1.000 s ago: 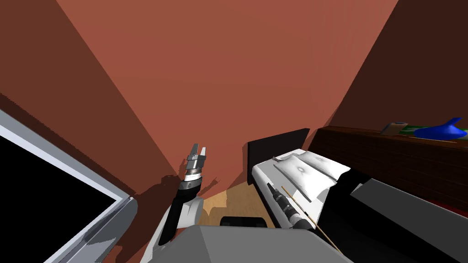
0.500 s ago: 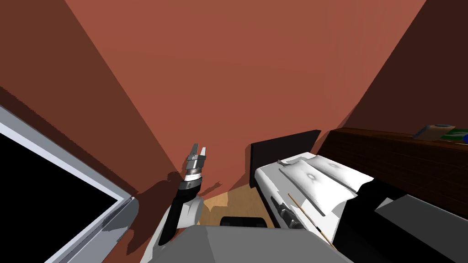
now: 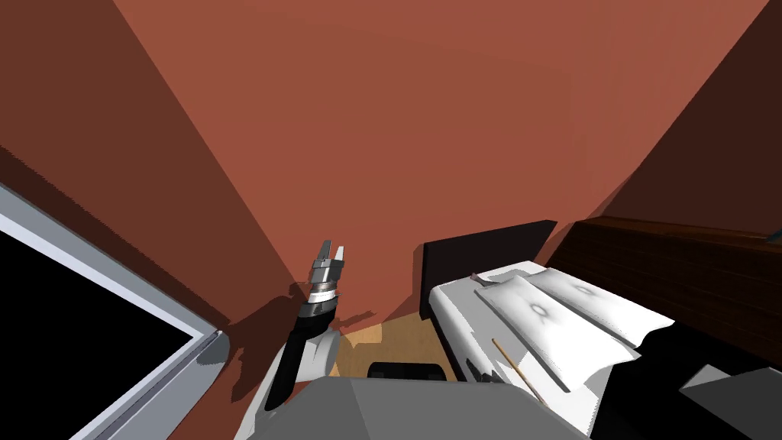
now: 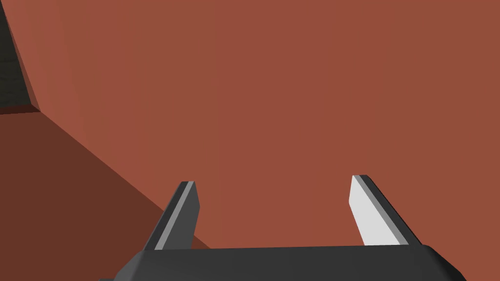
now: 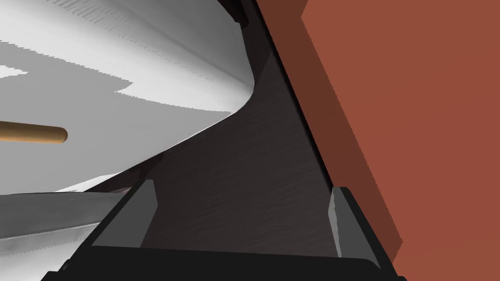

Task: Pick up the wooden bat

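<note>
Status: the grasp has not been made and the bat is not yet picked up. The bat (image 3: 518, 370), a thin tan rod, lies on the white bed (image 3: 450, 305) close to its near side edge, alongside the pillows (image 3: 550, 313). In the right wrist view its rounded end rests on the bedding, off to one side of the right gripper (image 5: 242, 192) and apart from both fingers. That gripper stands wide, holding nothing and touching nothing. The dark headboard (image 5: 244, 141) lies between its fingers, not the bat. Remaining, in my judgement: align over the shaft, descend, close, lift. Left gripper (image 4: 273, 184) — raised before the red wall (image 4: 293, 73), fingers wide, empty.
</note>
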{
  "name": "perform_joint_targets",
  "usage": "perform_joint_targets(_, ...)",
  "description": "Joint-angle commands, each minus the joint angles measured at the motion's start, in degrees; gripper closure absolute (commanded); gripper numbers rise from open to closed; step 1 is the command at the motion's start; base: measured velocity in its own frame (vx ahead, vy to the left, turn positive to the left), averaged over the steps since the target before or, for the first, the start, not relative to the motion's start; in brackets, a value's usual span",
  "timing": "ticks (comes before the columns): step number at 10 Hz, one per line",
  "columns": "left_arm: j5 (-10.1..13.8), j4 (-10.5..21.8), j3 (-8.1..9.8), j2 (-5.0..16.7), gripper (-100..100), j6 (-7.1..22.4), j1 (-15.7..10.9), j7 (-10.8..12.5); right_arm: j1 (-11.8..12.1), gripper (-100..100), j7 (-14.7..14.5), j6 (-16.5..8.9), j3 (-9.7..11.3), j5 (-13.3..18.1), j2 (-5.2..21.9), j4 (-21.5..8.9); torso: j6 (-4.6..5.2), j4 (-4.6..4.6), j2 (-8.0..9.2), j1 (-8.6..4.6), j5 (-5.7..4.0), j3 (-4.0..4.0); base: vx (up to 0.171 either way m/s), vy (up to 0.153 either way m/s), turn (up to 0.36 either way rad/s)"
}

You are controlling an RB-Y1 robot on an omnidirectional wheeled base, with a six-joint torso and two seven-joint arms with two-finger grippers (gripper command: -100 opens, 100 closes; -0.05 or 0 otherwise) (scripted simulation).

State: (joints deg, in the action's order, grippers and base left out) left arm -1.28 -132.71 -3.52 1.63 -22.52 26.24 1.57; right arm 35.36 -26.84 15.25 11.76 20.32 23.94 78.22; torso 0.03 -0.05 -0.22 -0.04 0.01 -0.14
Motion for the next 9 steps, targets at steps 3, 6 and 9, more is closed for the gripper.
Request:
perform_joint_targets(3, 0.0, 0.0, 0.0, 0.0, 0, 0.0, 0.0, 0.0, 0.3, -100, -3.8, -2.6, 0.6, 1.9, 1.4, -4.8, -0.01, 0.0, -0.03, -0.04, 0.0, -0.01, 0.065, -0.035, 0.073)
perform_joint_targets(6, 0.0, 0.0, 0.0, 0.0, 0, 0.0, 0.0, 0.0, 0.1, -100, -7.2, -4.1, 0.9, 3.6, 2.4, -8.9, 0.0, 0.02, 0.09, -0.03, -0.01, 0.05, 0.046, -0.04, 0.051)
perform_joint_targets(9, 0.0, 0.0, 0.0, 0.0, 0, 0.0, 0.0, 0.0, -0.3, -100, -10.3, -5.6, 1.1, 5.2, 3.1, -13.6, -0.01, 0.03, 0.11, 0.0, 0.0, 0.06, 0.041, -0.036, 0.059)
